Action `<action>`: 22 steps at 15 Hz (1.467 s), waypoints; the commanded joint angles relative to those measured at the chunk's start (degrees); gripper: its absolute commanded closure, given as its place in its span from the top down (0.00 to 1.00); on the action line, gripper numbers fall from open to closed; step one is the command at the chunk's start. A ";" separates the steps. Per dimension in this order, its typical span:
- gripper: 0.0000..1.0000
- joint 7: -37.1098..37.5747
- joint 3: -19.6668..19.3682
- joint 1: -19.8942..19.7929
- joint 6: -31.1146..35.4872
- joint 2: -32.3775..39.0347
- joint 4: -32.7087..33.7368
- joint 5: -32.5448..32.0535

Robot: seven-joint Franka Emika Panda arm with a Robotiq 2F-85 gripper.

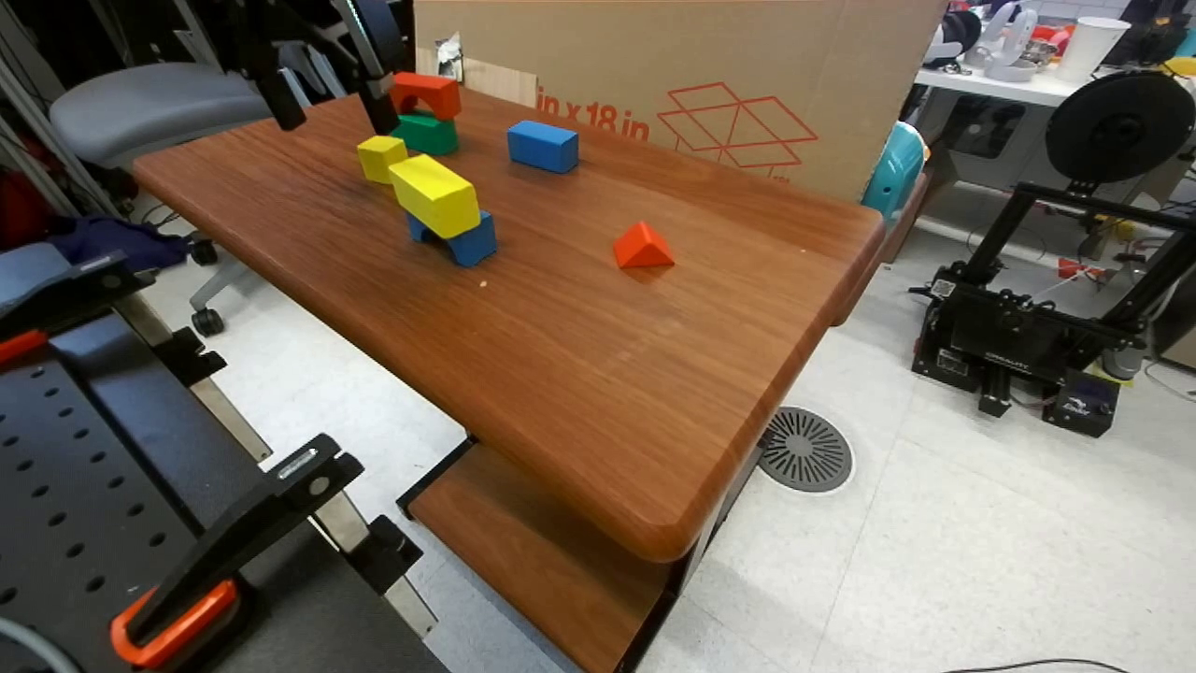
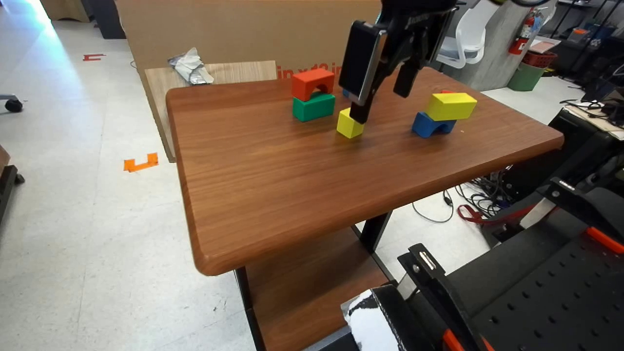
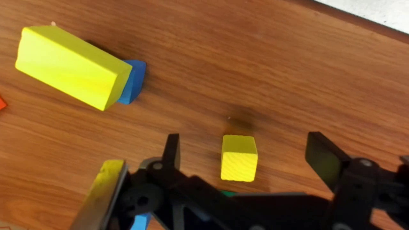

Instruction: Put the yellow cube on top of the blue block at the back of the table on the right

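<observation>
The yellow cube stands on the reddish-brown table. It also shows in an exterior view and in the wrist view, between the two fingers. My gripper is open and empty, above the cube with its fingers pointing down; it also shows in an exterior view and in the wrist view. The light-blue block lies near the table's back edge with nothing on it. In an exterior view it is mostly hidden behind the gripper, and in the wrist view only a corner shows.
A longer yellow block rests on a darker-blue arch beside the cube. A red arch sits on a green block close behind it. An orange-red triangular block lies apart. A cardboard sheet stands behind the table.
</observation>
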 commanded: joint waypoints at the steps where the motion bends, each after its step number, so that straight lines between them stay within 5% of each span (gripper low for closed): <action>1: 1.00 -0.08 -0.02 0.32 -4.65 3.92 4.76 4.57; 8: 1.00 -0.74 1.07 -0.03 -12.61 8.43 11.25 10.39; 17: 1.00 -2.22 0.99 0.12 -12.79 12.27 16.22 9.85; 18: 0.75 -2.47 1.04 0.12 -12.62 12.50 16.43 9.85; 22: 0.49 -2.53 0.52 0.53 -11.12 12.34 16.00 8.89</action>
